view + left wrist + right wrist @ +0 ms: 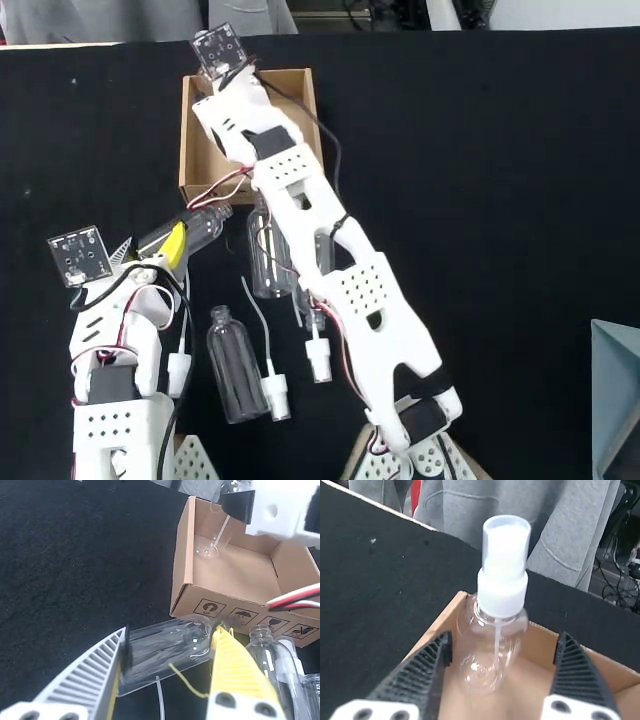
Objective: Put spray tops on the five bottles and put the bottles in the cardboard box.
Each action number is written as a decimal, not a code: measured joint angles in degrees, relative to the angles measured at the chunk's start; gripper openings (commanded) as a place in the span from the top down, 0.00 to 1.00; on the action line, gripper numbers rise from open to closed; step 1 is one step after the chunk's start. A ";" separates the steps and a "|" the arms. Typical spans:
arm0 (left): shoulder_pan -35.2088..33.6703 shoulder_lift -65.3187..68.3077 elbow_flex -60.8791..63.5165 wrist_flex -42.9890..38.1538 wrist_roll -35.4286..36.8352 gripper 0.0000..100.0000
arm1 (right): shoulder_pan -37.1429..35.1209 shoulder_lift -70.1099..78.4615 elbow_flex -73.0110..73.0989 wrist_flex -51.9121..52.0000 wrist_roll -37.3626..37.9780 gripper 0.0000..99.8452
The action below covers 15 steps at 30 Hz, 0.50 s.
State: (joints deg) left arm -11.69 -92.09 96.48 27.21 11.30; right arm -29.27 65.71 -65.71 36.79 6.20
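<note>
Black cloth covers the counter (500, 200), and the job looks partly done. One bottle (490, 625) with its spray top (504, 565) on is down in the cardboard box (200, 160) at the far side. The right gripper (504, 645) is around it with its jaws wide apart, so it looks let go. The left gripper (171, 632) squeezes a bare bottle (160, 655) just near the box. Three more bare bottles (268, 255) and loose spray tops (275, 390) lie nearer, waiting.

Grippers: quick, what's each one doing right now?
Left gripper: shut on the uncapped clear bottle.
Right gripper: open, either side of the capped spray bottle.
</note>
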 measured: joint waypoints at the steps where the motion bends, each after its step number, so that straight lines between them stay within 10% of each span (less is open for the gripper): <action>1: 0.00 0.00 0.00 0.00 0.00 0.75 | 0.00 0.00 -0.88 1.49 0.00 0.72; 15: -0.09 0.00 0.00 0.00 0.00 0.75 | 0.00 0.00 -14.95 22.24 0.00 0.72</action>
State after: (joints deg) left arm -11.78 -92.09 96.48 27.21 11.30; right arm -29.27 65.71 -80.66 59.03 6.20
